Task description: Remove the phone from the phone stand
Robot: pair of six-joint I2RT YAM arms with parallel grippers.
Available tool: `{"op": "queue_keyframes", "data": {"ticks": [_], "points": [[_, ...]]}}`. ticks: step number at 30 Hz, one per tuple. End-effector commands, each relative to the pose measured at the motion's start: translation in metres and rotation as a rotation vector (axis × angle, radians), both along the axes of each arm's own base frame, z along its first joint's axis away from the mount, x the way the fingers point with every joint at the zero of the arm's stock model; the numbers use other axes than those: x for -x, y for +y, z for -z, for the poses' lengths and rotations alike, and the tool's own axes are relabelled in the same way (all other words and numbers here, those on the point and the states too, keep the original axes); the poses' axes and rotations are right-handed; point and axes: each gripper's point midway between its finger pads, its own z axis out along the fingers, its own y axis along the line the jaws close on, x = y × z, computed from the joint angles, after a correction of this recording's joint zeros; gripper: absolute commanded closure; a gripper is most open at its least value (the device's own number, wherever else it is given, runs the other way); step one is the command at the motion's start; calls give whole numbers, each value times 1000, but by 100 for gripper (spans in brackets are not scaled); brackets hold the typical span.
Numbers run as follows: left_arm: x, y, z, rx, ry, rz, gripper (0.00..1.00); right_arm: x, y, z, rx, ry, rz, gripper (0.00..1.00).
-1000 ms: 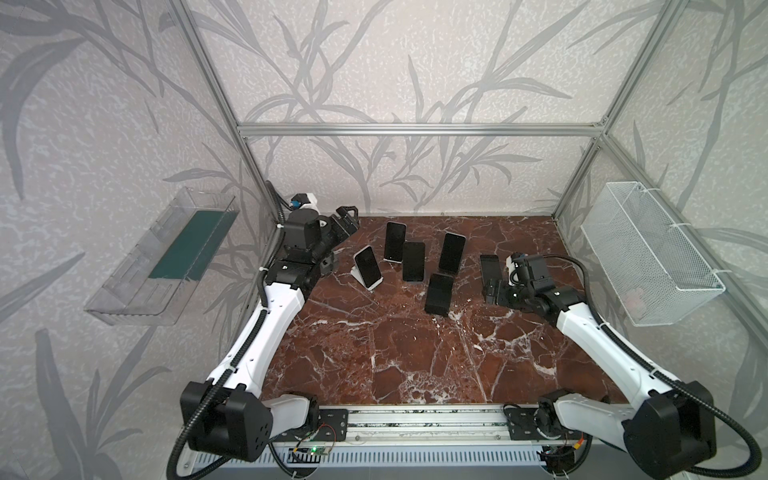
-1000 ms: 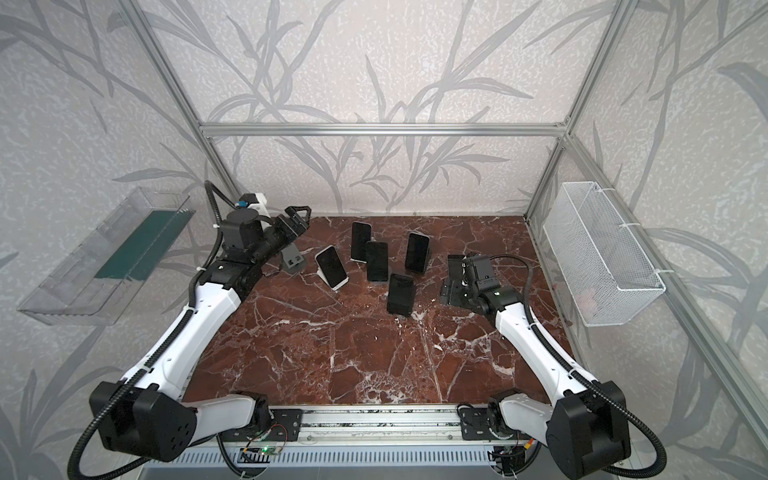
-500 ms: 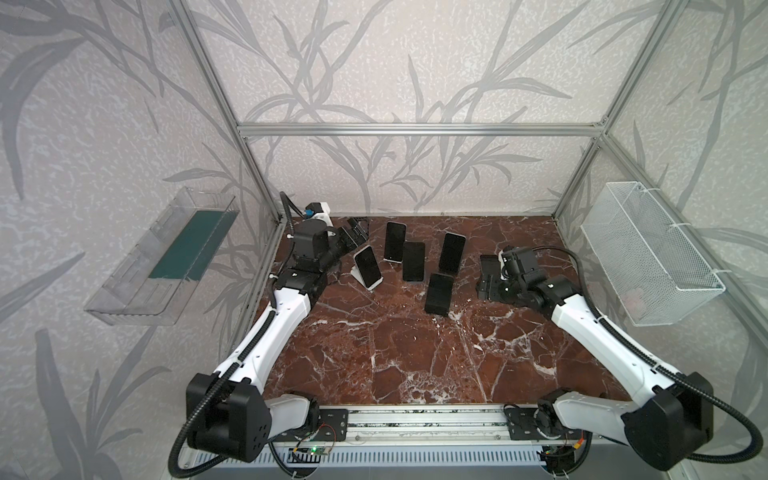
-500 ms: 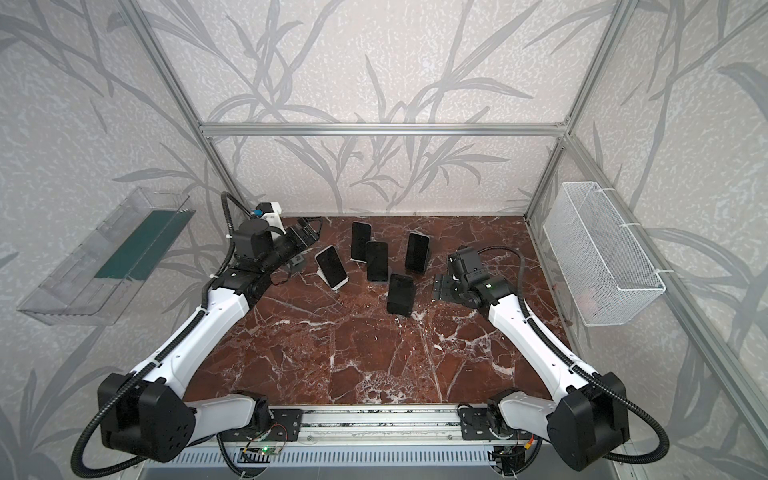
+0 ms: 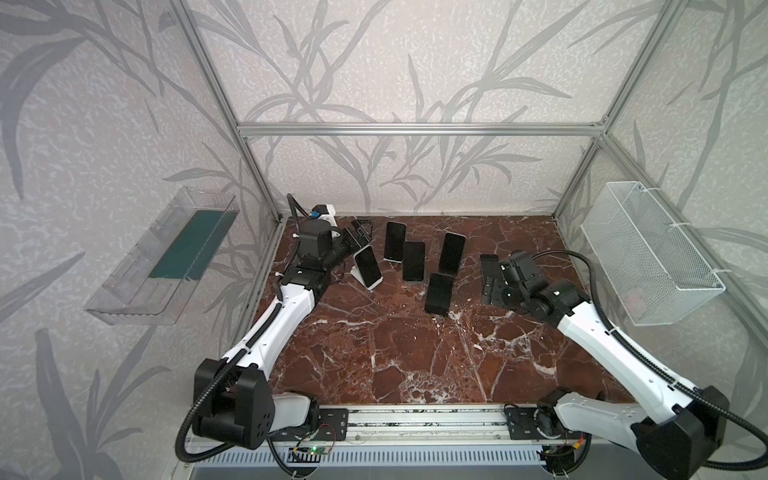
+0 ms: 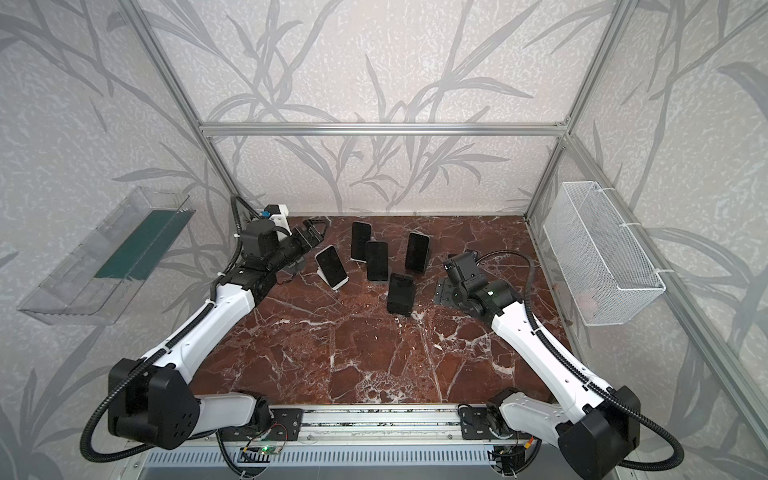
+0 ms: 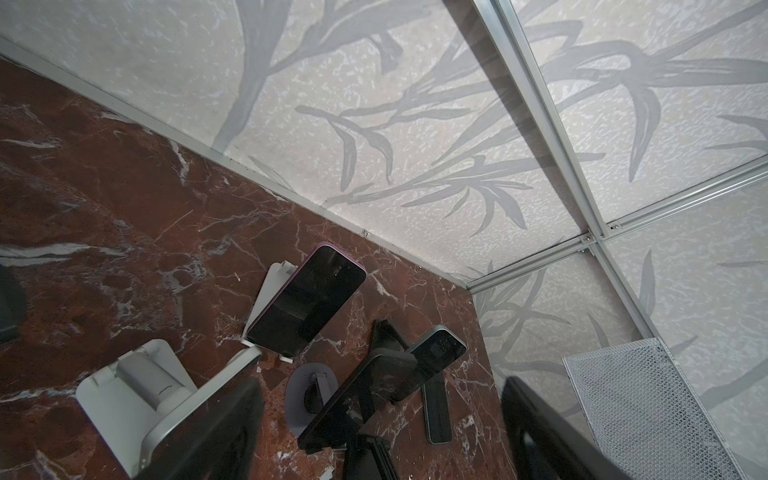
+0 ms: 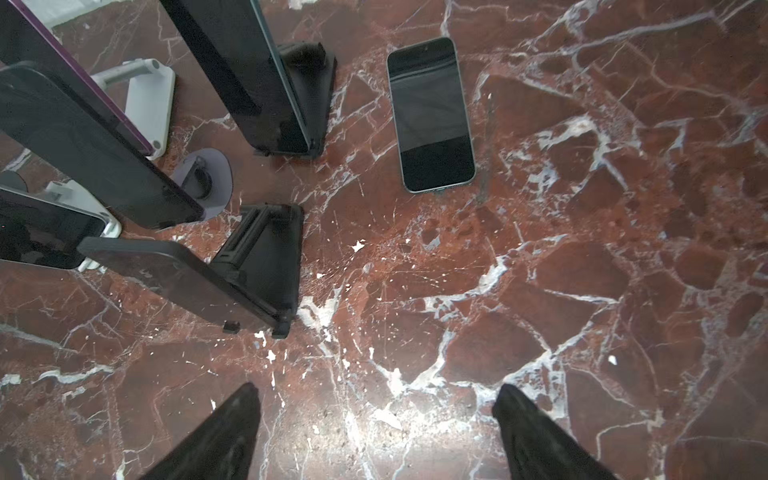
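Phone [image 5: 368, 271]: dark-screened, leaning on white stand [image 5: 356, 275], just beside the left jaws, untouched. Left jaws: spread, empty. Right jaws: spread, empty, over bare surface [image 8: 415, 332], well apart from the phone. Hazards: light stand probably lifts or tips with the phone under a skewed pinch; neighbouring propped phones [image 5: 413, 261], near beyond the left jaws, could be toppled by a wide swing.

The table [image 8: 582, 249] is glossy red-brown marble. The flat phone [image 8: 432, 112] has a smooth, shiny black face. The basket [image 5: 648, 257] is white metal mesh.
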Motion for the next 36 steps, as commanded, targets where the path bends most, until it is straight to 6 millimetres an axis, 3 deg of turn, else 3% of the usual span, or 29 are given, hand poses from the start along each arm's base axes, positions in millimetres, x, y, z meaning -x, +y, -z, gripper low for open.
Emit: {"op": "queue_keyframes", "data": {"ticks": [1, 9, 14, 17, 20, 25, 32, 36], "points": [[-1, 0, 7, 26, 13, -18, 11, -7, 27, 5, 16, -1, -26, 12], [4, -4, -4, 105, -3, -3, 12, -1, 53, -9, 144, -76, -79, 12], [6, 0, -2, 108, 7, -24, 13, 21, 45, -8, 173, -151, -78, 12], [7, 8, 2, 64, 31, -65, 13, 24, 37, -9, 139, -196, -50, 12], [7, 11, 5, 92, 56, -75, 13, 17, 39, -19, 125, -243, -30, 12], [4, 9, 10, 120, 74, -64, 14, 1, 62, -36, 117, -296, -19, 10], [-2, 17, 18, 149, 100, -74, 16, -20, 109, -45, 118, -376, 53, 2], [-3, 23, 14, 166, 92, -84, 16, -32, 120, -42, 139, -384, 134, 1]]}}
